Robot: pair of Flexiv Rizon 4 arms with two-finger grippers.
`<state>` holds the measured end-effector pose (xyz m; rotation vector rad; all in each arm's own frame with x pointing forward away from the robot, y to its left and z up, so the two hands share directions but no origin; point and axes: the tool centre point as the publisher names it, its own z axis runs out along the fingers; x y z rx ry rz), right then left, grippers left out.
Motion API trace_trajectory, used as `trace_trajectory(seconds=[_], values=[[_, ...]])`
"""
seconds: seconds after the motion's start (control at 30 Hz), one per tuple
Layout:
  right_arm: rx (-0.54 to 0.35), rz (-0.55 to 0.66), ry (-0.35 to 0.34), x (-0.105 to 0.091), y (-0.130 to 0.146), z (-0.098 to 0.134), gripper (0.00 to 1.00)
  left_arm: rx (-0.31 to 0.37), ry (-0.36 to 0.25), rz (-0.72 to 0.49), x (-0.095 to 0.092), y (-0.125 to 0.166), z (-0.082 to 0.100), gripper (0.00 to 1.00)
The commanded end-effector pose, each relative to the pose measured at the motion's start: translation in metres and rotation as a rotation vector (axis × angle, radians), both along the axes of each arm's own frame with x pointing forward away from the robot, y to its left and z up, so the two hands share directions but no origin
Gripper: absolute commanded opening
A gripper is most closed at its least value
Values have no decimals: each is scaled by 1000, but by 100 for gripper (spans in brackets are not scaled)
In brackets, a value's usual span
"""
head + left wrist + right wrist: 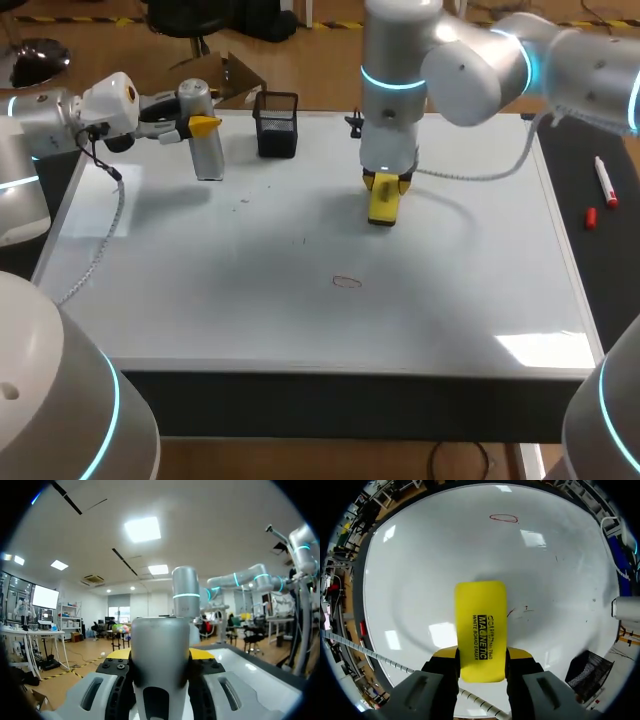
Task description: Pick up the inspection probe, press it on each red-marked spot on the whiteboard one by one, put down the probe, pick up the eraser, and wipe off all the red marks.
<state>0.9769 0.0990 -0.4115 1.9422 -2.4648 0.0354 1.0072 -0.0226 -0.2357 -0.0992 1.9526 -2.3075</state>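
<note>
A: Bright yellow is noted for the eraser point(480, 630), with black print on its face; plain silver-grey for the probe point(160, 650)
B: White is logged for the whiteboard point(250, 300); one red oval outline point(347, 282) is seen on it; black for the mesh holder point(277, 124)

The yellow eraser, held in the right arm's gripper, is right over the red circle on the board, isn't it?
No. The right gripper does hold the yellow eraser, but it is not over the red circle, which lies well ahead of it with bare board between. The right wrist view shows this.
</note>
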Motion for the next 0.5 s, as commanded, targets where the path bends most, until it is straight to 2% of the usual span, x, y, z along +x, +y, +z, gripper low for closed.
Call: trace_trajectory(seconds=[0.03, 0.27, 0.5], values=[[-3, 9, -10, -4, -6, 14, 0, 0, -2, 3, -1, 0, 1, 0], [3, 8, -4, 1, -16, 16, 0, 0, -2, 3, -1, 0, 1, 0], [11, -36, 2, 21, -49, 17, 0, 0, -2, 3, -1, 0, 1, 0]])
